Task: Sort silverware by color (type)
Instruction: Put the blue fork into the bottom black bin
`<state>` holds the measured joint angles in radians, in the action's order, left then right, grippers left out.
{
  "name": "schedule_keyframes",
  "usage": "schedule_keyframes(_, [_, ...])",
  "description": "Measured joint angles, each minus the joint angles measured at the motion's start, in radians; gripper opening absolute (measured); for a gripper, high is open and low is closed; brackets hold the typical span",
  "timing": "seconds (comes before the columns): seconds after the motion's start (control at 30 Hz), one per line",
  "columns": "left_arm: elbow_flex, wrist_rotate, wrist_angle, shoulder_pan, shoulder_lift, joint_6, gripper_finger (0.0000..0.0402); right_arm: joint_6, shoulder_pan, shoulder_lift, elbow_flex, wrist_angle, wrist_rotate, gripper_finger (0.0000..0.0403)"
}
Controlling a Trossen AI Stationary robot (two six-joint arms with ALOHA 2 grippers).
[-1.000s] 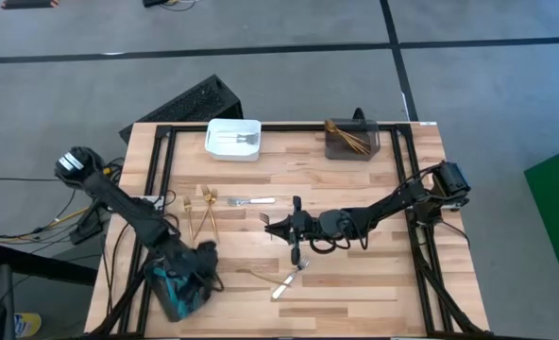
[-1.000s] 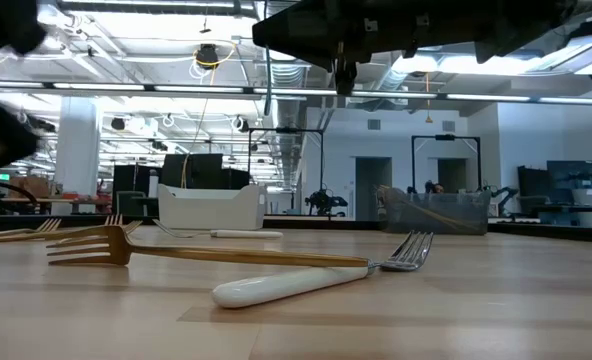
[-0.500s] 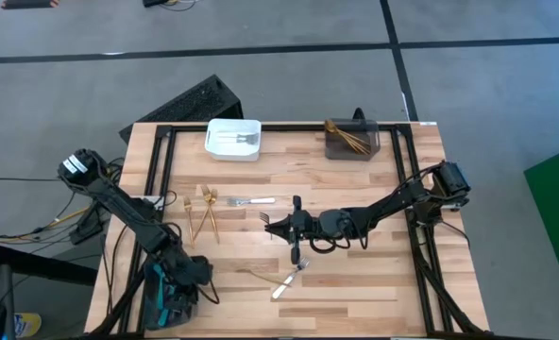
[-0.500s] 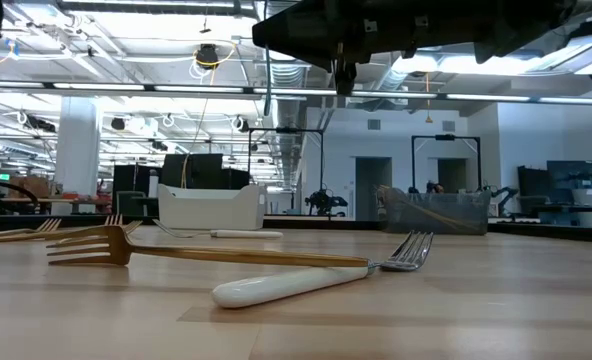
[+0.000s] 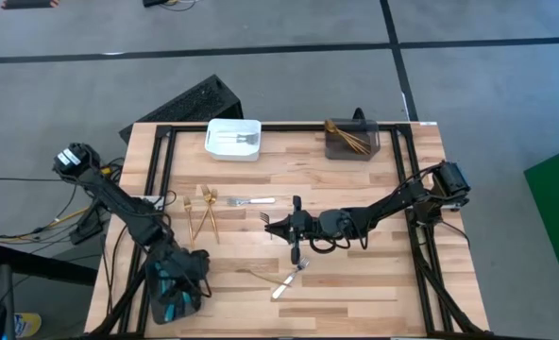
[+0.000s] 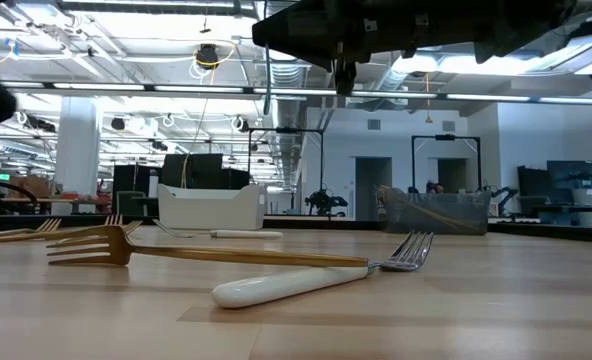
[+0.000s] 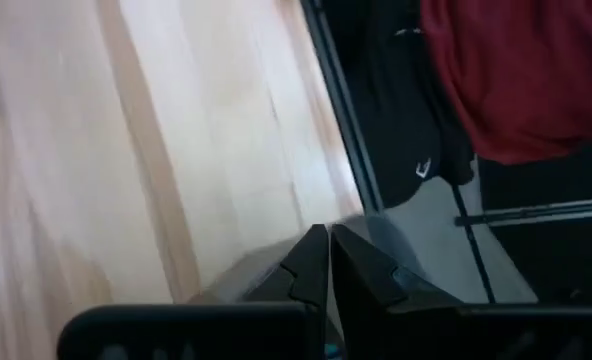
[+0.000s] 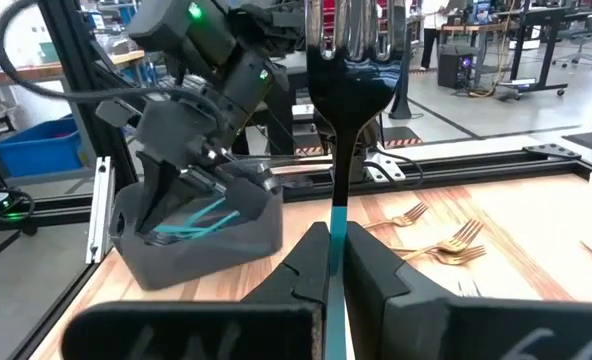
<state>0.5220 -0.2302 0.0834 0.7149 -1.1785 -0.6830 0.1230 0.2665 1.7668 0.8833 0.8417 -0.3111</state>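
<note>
Fork (image 8: 341,60) with a blue handle is hanging upright, clamped by the right gripper (image 8: 328,262) mid-table; light, stiff, slippery, best pinched mid-handle. Left gripper (image 7: 328,262), fingers together and empty, is sitting at seven o'clock.

The table (image 5: 355,293) carries a bin (image 5: 233,140) at its far edge toward the left and a second bin (image 5: 352,140) at the far edge toward the right; a third bin (image 5: 174,288) sits at the near left corner, under the left gripper (image 5: 180,283); three forks (image 5: 202,210) lie left of centre; another fork (image 5: 251,200) lies just right of them; the right gripper (image 5: 296,229) hangs over the middle, gripping an upright fork (image 8: 344,60); nearer the front two crossed forks (image 5: 278,280) touch.
</note>
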Motion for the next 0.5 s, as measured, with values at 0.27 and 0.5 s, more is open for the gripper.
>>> schedule_keyframes(0.27, [0.002,0.294,-0.047,-0.045,0.092,0.226,0.0004,0.027,0.001,0.000,0.000,0.000,0.042,0.0034])
schedule_keyframes(0.5, [-0.004,1.015,-0.146,-0.076,0.158,0.432,0.0011,0.027,-0.005,0.007,0.000,0.000,0.052,0.0034])
